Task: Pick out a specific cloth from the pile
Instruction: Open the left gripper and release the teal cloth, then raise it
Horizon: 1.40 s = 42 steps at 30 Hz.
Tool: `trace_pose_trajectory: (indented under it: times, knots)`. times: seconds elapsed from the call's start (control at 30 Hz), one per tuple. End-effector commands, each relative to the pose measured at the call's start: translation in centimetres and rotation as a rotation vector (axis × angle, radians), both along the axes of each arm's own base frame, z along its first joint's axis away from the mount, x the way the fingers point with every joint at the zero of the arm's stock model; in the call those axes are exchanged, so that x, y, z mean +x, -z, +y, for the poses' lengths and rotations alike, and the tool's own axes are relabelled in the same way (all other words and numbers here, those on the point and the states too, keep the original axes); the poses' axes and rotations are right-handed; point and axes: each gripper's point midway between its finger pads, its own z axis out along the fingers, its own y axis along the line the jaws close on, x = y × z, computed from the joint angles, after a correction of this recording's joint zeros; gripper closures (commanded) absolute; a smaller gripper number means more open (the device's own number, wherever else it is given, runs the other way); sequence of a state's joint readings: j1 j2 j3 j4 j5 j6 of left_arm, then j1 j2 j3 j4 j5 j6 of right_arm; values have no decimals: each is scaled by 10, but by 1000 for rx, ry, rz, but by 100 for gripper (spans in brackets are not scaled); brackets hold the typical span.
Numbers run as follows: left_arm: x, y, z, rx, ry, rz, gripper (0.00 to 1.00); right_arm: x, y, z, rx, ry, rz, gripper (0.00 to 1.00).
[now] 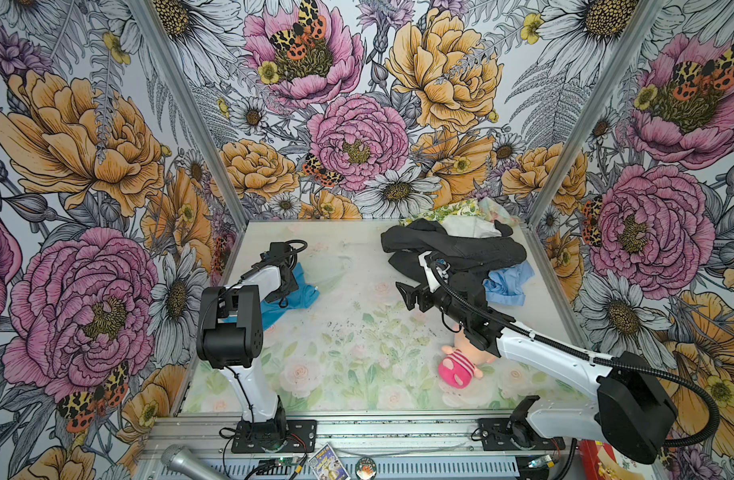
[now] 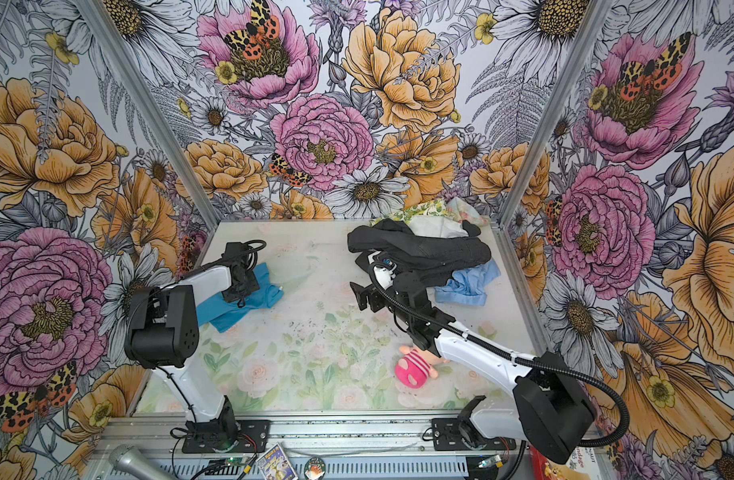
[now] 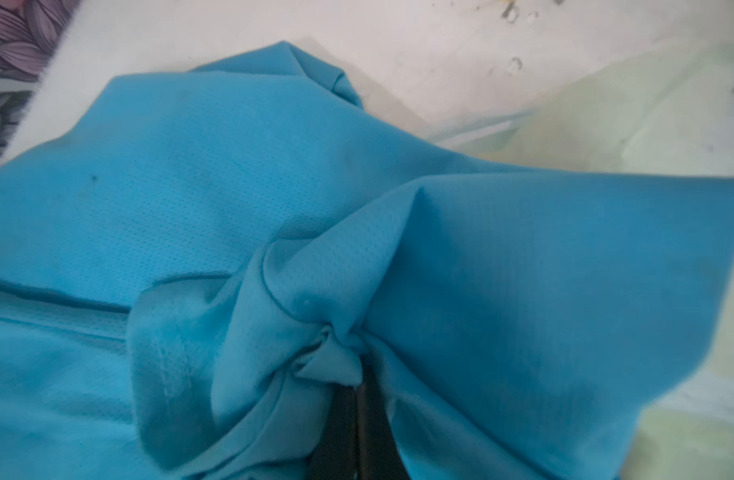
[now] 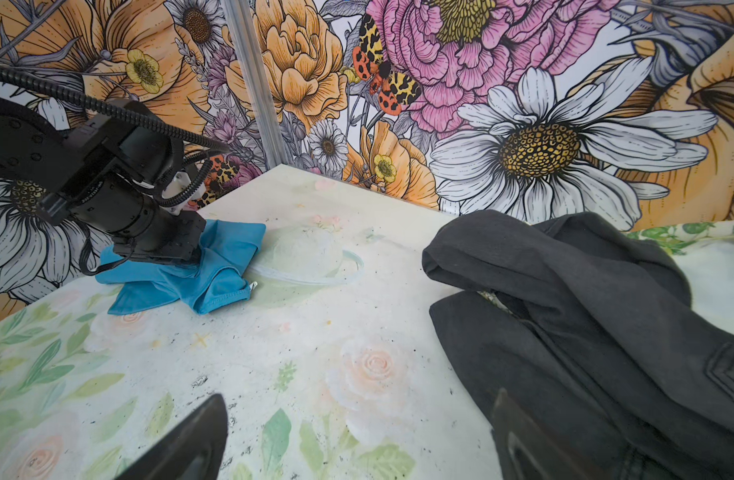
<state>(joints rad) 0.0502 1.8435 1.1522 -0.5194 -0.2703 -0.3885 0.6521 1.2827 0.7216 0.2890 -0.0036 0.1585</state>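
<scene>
Cloth (image 3: 190,187) pinched in L claw (image 3: 359,374), apart frm pile (image 1: 452,249).

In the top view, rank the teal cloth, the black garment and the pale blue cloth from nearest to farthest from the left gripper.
1. teal cloth: on the left side, pinched in the left gripper itself.
2. black garment: across the table, at the back right.
3. pale blue cloth: past the garment's lower edge, near the right wall.

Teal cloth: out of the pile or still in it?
Out. The teal cloth lies left on the table, apart from the pile at back right; the left gripper is shut on a bunched fold.
</scene>
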Motion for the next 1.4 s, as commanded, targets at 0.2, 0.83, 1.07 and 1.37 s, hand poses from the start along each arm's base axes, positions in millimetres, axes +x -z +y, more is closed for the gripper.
trace_pose_trajectory:
  times: [0.2,0.83,1.07,1.37]
  knots:
    - [2,22,4,-161,-39,22,100,5,2,-8,2,27,1,0]
    - [24,-66,6,-144,23,-165,32,12,-14,-24,-30,67,-26,1]
    - [23,-123,-6,-149,91,-296,5,15,-31,-44,-58,115,-49,0]
    - [8,-203,-25,-124,217,-483,1,16,-49,-73,-82,208,-78,1]
